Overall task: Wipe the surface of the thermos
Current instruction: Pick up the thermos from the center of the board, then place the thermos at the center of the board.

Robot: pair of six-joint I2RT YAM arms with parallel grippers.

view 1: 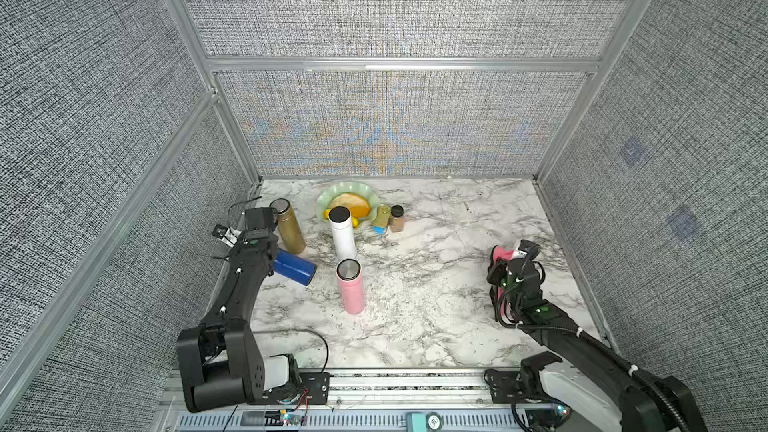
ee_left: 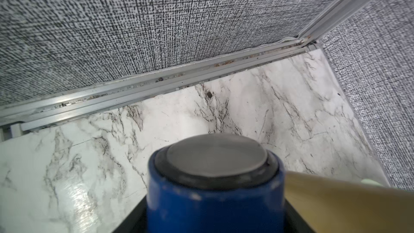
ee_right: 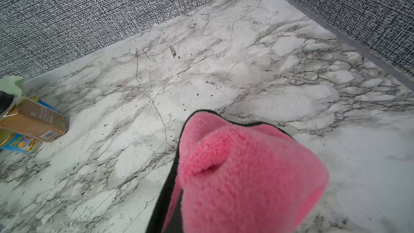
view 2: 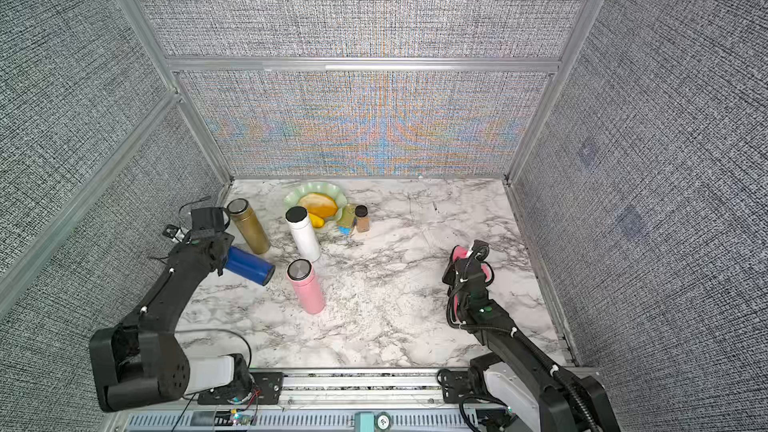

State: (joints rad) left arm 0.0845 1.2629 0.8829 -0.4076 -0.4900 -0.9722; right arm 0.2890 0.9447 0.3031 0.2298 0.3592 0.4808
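Marble tabletop [view 1: 436, 297], left arm [view 1: 245, 280] over thermos [view 1: 296, 268]

Left arm [view 1: 243, 288]: matte black, blocky links; white zip ties [view 1: 223, 309] pin thin black cable. Left gripper [view 1: 272, 260]: black, with boxy black camera module [view 1: 259, 218]. Right arm [view 1: 598, 361]: black, ribbed conduit [view 1: 557, 329] alongside, small green lights [view 1: 539, 309]. Bases: pale grey housing [view 1: 277, 369], black mounting plate [view 1: 314, 386] with screws, red and black wires [view 1: 306, 398].
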